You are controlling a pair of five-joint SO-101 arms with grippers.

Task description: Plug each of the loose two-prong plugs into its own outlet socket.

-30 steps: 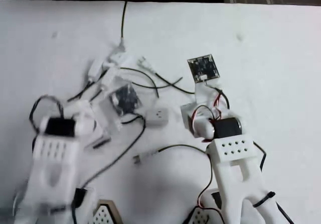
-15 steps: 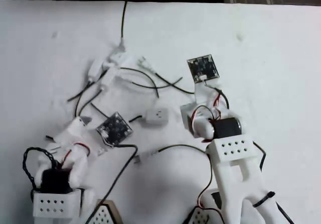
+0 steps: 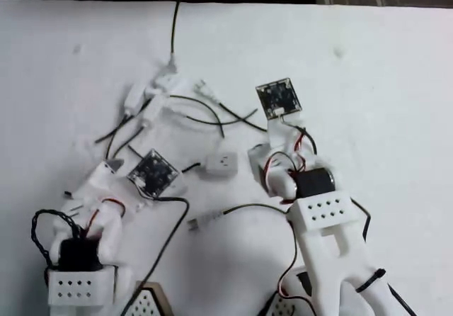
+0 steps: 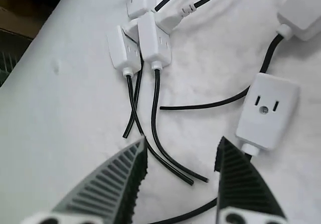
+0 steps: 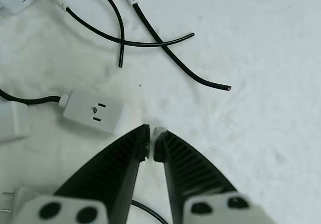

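Observation:
My left gripper (image 4: 180, 156) stands open over two black cable ends, its fingers (image 4: 113, 184) apart and holding nothing. Just beyond it lies a white outlet socket (image 4: 266, 111), and farther off a cluster of white cable ends (image 4: 143, 45). In the high view this gripper (image 3: 120, 168) is at the front left, short of that cluster (image 3: 152, 93). My right gripper (image 5: 152, 137) is shut on nothing, close beside another white socket (image 5: 95, 111). From above that socket (image 3: 221, 163) lies between the arms. A loose two-prong plug (image 3: 200, 222) lies near the front, another (image 3: 202, 88) at the back.
Black cables (image 3: 226, 114) cross the table's middle, and one cable (image 3: 173, 25) runs off the far edge. Bare white tabletop (image 3: 382, 82) stretches to the right and back. The front plug's prongs (image 5: 9, 198) show by my right gripper.
My left arm has drawn back from the cable cluster toward the front left and settled there. My right arm has shifted slightly left.

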